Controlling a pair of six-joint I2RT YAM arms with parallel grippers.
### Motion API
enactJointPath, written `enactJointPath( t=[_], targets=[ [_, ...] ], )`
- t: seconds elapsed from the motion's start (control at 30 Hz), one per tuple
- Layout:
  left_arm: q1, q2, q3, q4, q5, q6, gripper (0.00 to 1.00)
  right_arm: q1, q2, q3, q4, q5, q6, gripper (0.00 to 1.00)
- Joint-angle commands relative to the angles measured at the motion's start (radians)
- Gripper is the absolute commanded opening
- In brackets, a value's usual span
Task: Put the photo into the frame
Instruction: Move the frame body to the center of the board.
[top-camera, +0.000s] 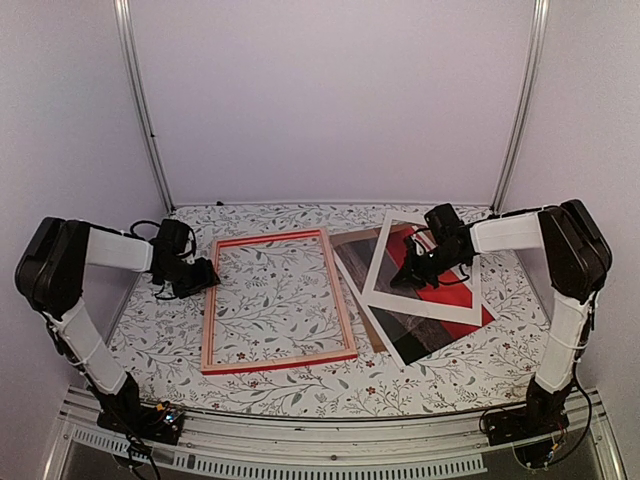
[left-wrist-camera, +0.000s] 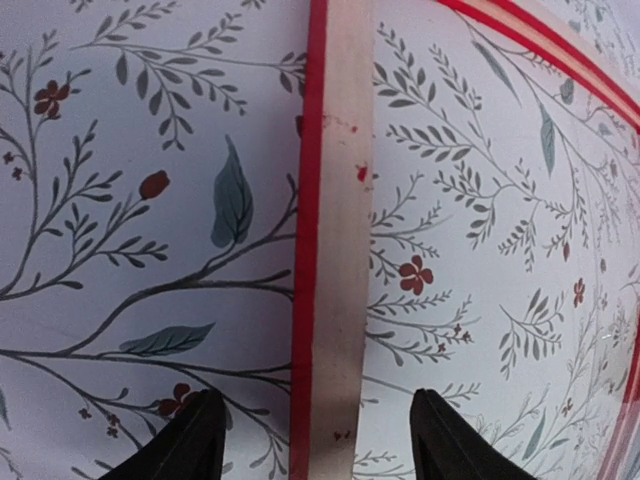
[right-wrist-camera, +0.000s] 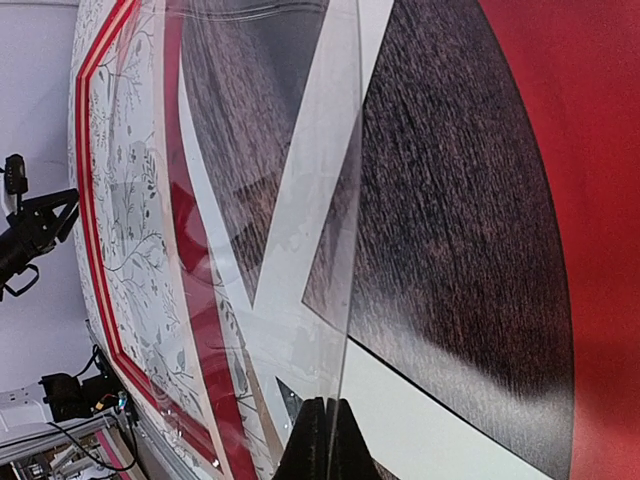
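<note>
Left wrist: my left gripper (left-wrist-camera: 315, 405) straddles the frame (left-wrist-camera: 335, 200) rail, jaws apart, not touching | right gripper (right-wrist-camera: 320, 430) closed at a clear sheet (right-wrist-camera: 330, 200) edge, grip uncertain | photo (top-camera: 440, 330) right of frame, under white mat (top-camera: 378, 265) | risk, I judge: left closing could skew frame; lifted sheet could drag photo.
</note>
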Motion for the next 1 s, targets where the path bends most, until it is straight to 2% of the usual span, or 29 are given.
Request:
enactJointPath(
  t=[0.0, 0.17, 0.33, 0.7, 0.97],
  targets=[
    [-0.027, 0.031, 0.019, 0.015, 0.011, 0.023, 0.61, 0.0, -0.057, -0.016, 0.014, 0.02, 0.006, 0.0],
    [-0.06, 0.05, 0.023, -0.004, -0.021, 0.04, 0.48, 0.0, -0.081, -0.019, 0.007, 0.018, 0.003, 0.0],
    [-0.132, 0.071, 0.042, -0.07, -0.147, 0.057, 0.4, 0.0, -0.109, -0.017, -0.003, 0.024, 0.002, 0.0],
    [-0.228, 0.057, -0.015, -0.065, -0.17, 0.041, 0.25, 0.008, -0.191, -0.105, 0.055, 0.008, 0.047, 0.0],
    [-0.249, 0.023, -0.054, -0.087, -0.206, 0.058, 0.16, 0.006, -0.27, -0.078, -0.024, 0.049, 0.02, 0.0]
  ],
)
